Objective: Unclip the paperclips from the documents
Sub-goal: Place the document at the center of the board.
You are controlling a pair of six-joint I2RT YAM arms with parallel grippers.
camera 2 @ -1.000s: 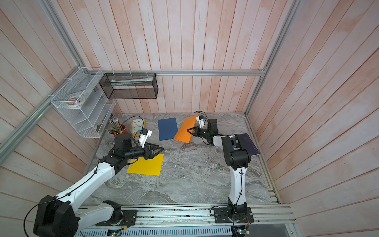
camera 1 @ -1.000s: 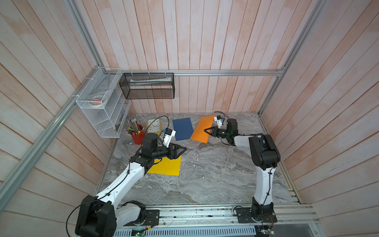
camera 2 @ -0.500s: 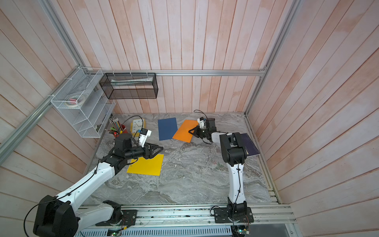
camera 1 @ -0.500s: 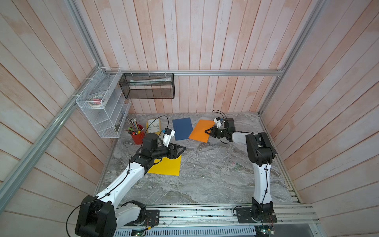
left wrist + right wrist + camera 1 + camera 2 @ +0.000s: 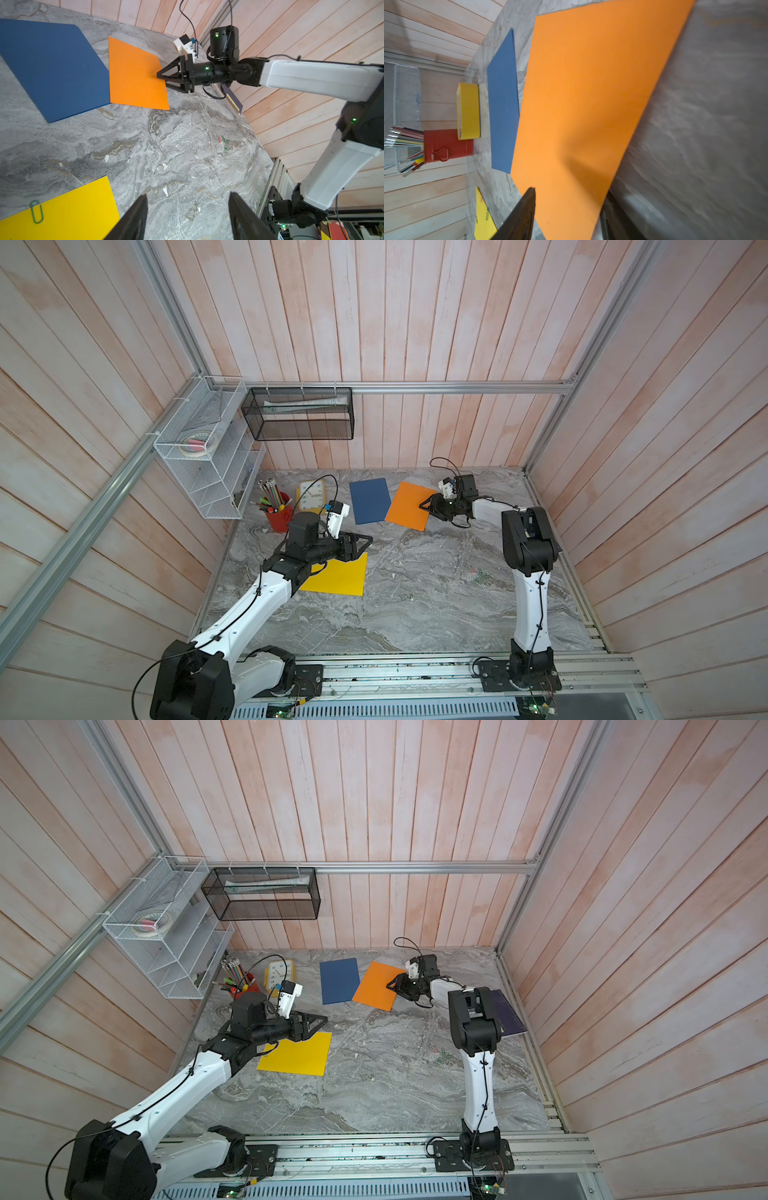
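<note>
Now squeezing nothing: right hand (image 5: pixel 162 79) spread around orange sheet (image 5: pixel 135 74) edge; left hand (image 5: pixel 360 546) spread by yellow sheet (image 5: pixel 72 207), green clip (image 5: pixel 36 211) on it. More clips (image 5: pixel 225 144) piled on desk (image 5: pixel 166 145).

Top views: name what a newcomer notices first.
Three bright sheets on the grey table stand out: a yellow sheet by the left gripper, a blue sheet and an orange sheet side by side near the back wall. The open right gripper straddles the orange sheet's edge. A green paperclip sits on the yellow sheet's edge.
</note>
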